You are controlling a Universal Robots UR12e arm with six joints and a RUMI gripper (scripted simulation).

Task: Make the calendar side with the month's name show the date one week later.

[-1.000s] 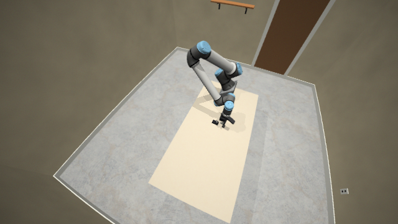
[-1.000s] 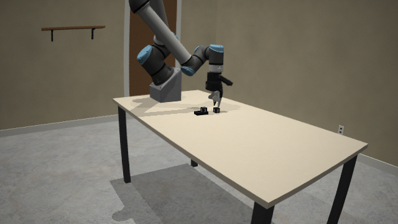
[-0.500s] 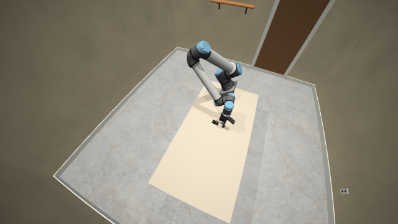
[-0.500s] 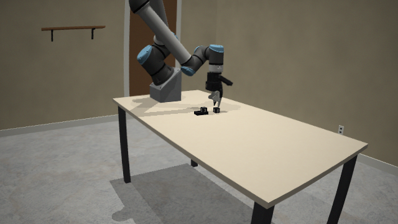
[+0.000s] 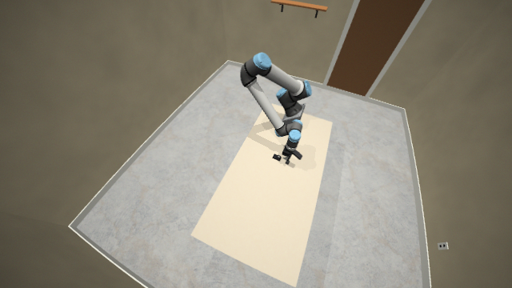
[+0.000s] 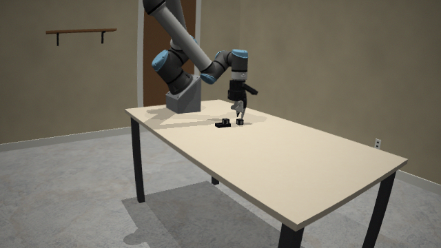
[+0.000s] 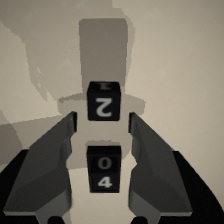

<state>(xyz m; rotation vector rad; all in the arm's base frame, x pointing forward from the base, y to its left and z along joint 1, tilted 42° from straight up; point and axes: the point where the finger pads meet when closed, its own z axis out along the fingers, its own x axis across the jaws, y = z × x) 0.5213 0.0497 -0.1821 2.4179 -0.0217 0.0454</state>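
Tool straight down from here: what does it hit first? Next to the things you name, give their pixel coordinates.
Probably the loose black cube (image 6: 240, 122) (image 7: 103, 102) below the tool (image 5: 287, 160) (image 6: 240, 116) (image 7: 103, 113). It sits between the lines of the two fingers, so they may pass it and meet the tabletop (image 5: 260, 200) (image 6: 275, 148) (image 7: 180, 65) instead; depth unclear.

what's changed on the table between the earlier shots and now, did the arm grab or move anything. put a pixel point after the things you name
Nothing visibly changed: the gripper (image 5: 287, 161) (image 6: 240, 117) (image 7: 103, 113) took hold of nothing and let go of nothing. The arm kept its pose, one cube (image 6: 225, 121) stayed at the tray (image 6: 219, 125), and the loose cube (image 6: 240, 122) stayed beside it, below the fingers.
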